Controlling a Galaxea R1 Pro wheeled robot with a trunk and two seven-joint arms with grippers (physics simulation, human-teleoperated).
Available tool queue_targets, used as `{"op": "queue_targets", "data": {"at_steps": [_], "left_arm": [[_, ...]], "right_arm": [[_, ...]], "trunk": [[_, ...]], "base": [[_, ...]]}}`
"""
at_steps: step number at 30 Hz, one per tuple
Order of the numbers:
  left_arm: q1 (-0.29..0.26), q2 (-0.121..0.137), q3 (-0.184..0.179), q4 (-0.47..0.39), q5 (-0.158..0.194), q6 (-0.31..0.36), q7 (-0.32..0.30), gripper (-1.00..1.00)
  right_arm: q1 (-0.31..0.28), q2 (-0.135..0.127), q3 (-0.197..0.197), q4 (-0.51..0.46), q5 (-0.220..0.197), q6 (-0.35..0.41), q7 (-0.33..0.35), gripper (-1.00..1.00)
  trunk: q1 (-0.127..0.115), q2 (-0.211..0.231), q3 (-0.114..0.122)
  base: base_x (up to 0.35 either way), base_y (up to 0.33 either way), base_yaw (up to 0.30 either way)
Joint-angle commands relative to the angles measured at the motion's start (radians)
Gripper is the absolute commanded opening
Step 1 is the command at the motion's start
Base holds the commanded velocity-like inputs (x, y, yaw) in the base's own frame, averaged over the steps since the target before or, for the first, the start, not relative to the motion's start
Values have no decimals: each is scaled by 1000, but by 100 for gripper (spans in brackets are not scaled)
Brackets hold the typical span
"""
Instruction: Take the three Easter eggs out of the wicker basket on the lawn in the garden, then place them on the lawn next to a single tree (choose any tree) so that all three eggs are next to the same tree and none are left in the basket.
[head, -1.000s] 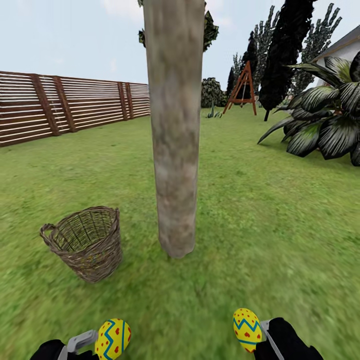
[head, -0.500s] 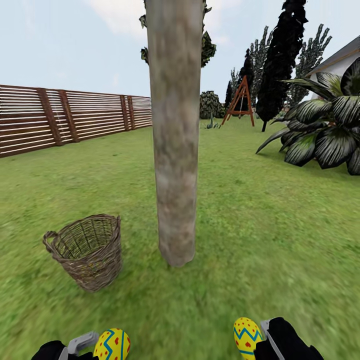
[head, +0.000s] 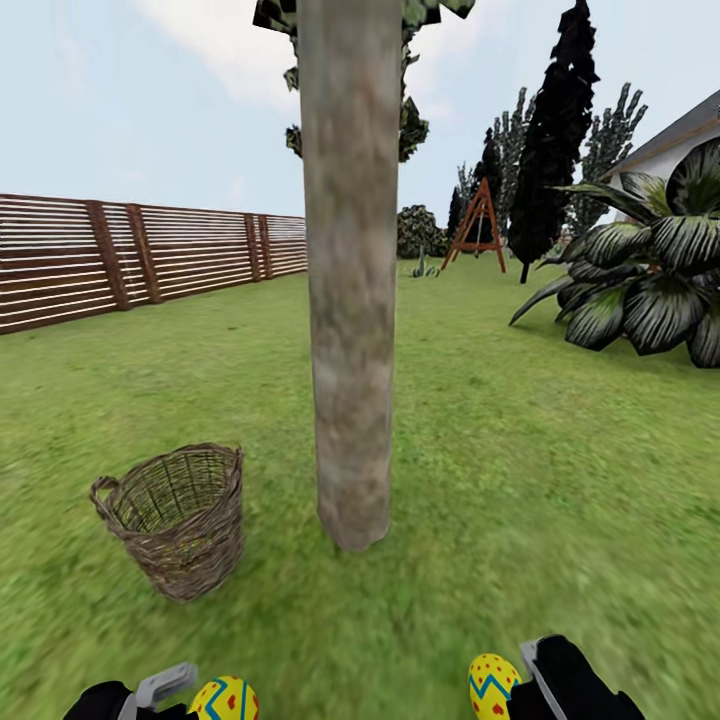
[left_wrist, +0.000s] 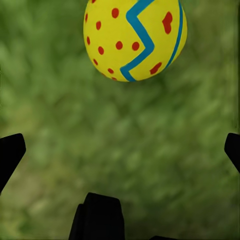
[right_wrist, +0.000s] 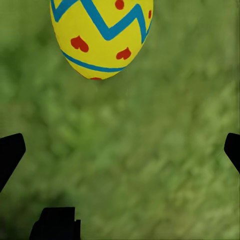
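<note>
Across the lawn (head: 560, 450), the view has tilted up since a second ago; tree (head: 348, 300) and wicker basket (head: 180, 518) stand close together. Each end effector, left (head: 185, 692) and right (head: 520, 680), is open, with an Easter egg (head: 225, 698) (head: 492, 684) on the grass by it. Basket looks empty; third egg unlocated.

Open lawn (head: 520, 480) all round; only tree (head: 350, 350) and basket (head: 185, 520) obstruct.

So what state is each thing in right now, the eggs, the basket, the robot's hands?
Left egg: lying by the left hand, on the grass.
Right egg: lying by the right hand, on the grass.
Wicker basket: upright beside the tree; no egg visible inside.
</note>
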Motion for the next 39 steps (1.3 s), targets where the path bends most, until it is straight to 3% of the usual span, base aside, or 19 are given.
{"op": "queue_targets", "data": {"at_steps": [1, 15, 39], "left_arm": [[0, 0, 1, -1, 4, 5, 0, 100], [-1, 0, 1, -1, 4, 3, 1, 100], [0, -3, 1, -2, 6, 2, -5, 100]], "right_arm": [[-1, 0, 4, 0, 13, 6, 8, 100], [0, 3, 4, 3, 15, 6, 5, 100], [0, 2, 3, 2, 7, 6, 6, 100]], "trunk": [[-1, 0, 2], [-54, 98, 23], [-143, 259, 93]], "base": [[0, 0, 0], [0, 0, 0], [0, 0, 0]]}}
